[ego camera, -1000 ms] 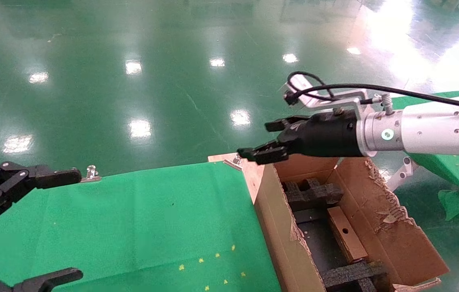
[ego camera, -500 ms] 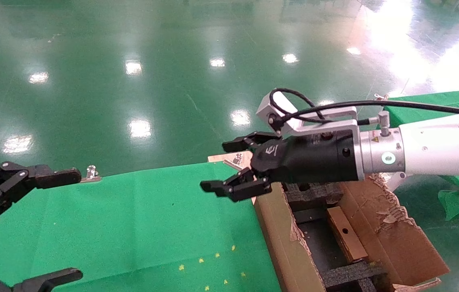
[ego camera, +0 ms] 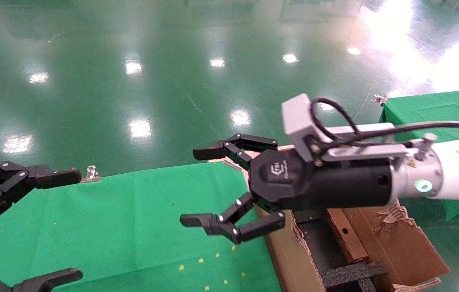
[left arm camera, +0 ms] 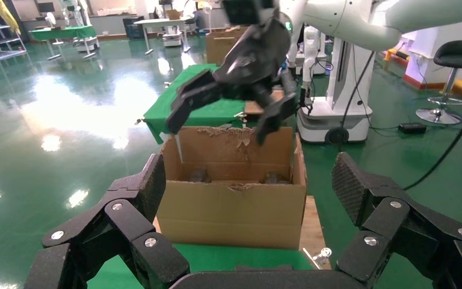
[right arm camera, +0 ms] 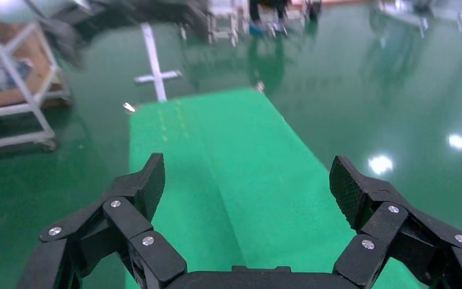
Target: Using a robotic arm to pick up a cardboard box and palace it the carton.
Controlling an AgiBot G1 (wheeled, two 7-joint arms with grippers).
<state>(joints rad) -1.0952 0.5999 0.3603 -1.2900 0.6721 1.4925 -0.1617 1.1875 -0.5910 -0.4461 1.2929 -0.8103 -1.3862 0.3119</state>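
Observation:
The small brown cardboard box (ego camera: 351, 245), with a round hole in its top, lies inside the carton (ego camera: 403, 243) between black foam inserts (ego camera: 351, 275). The white robotic arm (ego camera: 456, 178) reaches in from the right. Its right gripper (ego camera: 197, 190) hangs open and empty over the green table's corner, just left of the carton. The right wrist view shows that gripper (right arm camera: 246, 186) with only green cloth between the fingers. My left gripper (ego camera: 73, 225) stays open at the left edge. In its own view the left gripper (left arm camera: 246, 192) faces the carton (left arm camera: 231, 211).
A green-covered table (ego camera: 132, 227) lies left of the carton, with metal clips at its far corners. A second green table (ego camera: 428, 107) stands at the right. Glossy green floor lies beyond. A white robot base (left arm camera: 331, 114) stands behind the carton.
The right gripper has swung left and nearer, from above the carton's far corner to over the table's corner, with its fingers still spread wide. The box stays in the carton. The left arm is still.

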